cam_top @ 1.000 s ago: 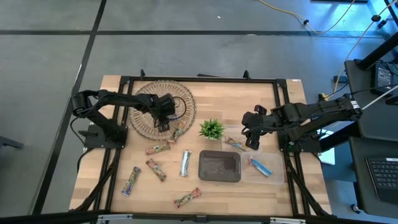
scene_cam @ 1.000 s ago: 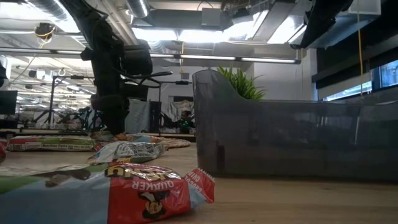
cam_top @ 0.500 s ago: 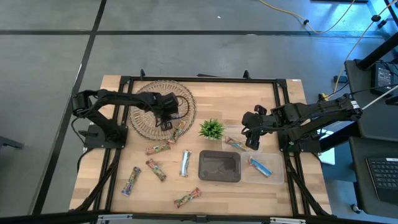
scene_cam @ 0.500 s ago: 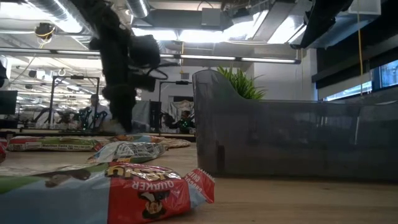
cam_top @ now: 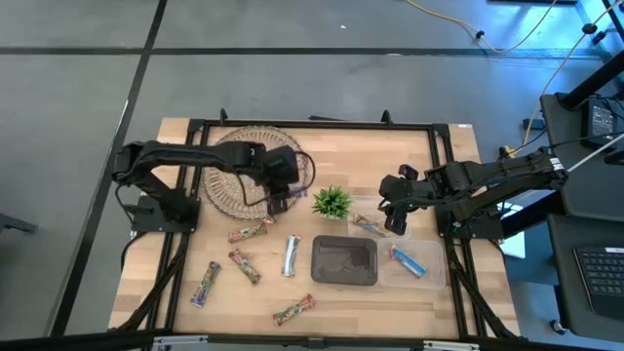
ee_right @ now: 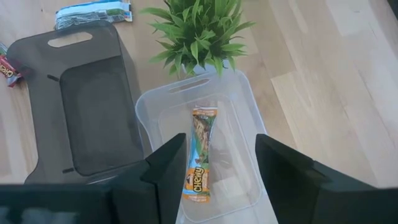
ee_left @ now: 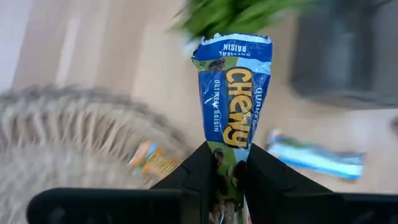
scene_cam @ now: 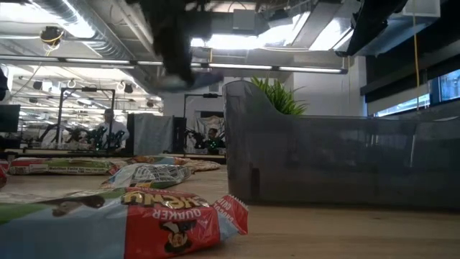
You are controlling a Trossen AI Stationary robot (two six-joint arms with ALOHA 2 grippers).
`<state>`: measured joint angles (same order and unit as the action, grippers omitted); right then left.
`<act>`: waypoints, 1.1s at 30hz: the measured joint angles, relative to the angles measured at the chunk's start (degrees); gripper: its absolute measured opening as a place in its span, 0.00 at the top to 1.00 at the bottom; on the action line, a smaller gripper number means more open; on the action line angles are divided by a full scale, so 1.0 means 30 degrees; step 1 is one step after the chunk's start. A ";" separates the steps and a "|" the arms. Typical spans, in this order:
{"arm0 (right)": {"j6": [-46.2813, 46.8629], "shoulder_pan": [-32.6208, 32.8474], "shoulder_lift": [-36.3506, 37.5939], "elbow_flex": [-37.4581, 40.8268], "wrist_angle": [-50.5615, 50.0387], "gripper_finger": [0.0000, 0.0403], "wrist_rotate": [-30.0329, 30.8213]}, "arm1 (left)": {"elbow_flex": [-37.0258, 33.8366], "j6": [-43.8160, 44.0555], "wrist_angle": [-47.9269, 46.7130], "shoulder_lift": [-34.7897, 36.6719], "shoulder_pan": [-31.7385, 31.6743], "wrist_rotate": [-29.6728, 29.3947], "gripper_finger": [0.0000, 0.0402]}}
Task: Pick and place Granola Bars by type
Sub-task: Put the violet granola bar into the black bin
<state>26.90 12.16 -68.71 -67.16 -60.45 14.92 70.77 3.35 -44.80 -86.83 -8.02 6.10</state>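
My left gripper [cam_top: 281,195] is shut on a blue Chewy bar [ee_left: 231,93], above the wicker basket's [cam_top: 244,171] right rim, next to the small plant [cam_top: 332,202]. In the low view it is a dark blur [scene_cam: 180,43] high up. My right gripper [ee_right: 217,180] is open and empty over the clear bin [ee_right: 242,106]. A tan bar [ee_right: 200,155] lies flat in that bin, and a blue bar [cam_top: 408,260] lies in the one nearer the front. Several bars lie loose on the table, among them a silver one [cam_top: 291,255] and green and red ones [cam_top: 247,232], [cam_top: 293,310]. My left gripper pinches the blue bar's near end [ee_left: 227,177] between its two fingers. The bar runs on straight past the fingertips, with its crimped far end [ee_left: 231,45] free. It is lifted clear of the table and the basket.
A grey bin [cam_top: 343,260] stands at the table's front middle, with the clear bins to its right. More bars lie at the front left [cam_top: 206,284], [cam_top: 244,265]. One bar [ee_left: 152,162] lies by the basket's rim. The table's black frame runs around its edge.
My left gripper has gone up and toward the table's right, from over the basket toward the plant. It has closed on the blue bar, which rides clear of the table.
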 joint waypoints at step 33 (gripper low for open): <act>-0.1146 0.0015 -0.0007 0.0002 0.0898 0.52 0.0000 | 0.5322 0.4318 0.9470 -0.9360 0.7166 -0.3019 0.84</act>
<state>23.46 12.21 -68.73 -67.16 -57.76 14.92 86.73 16.31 -16.39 -114.91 13.47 -2.96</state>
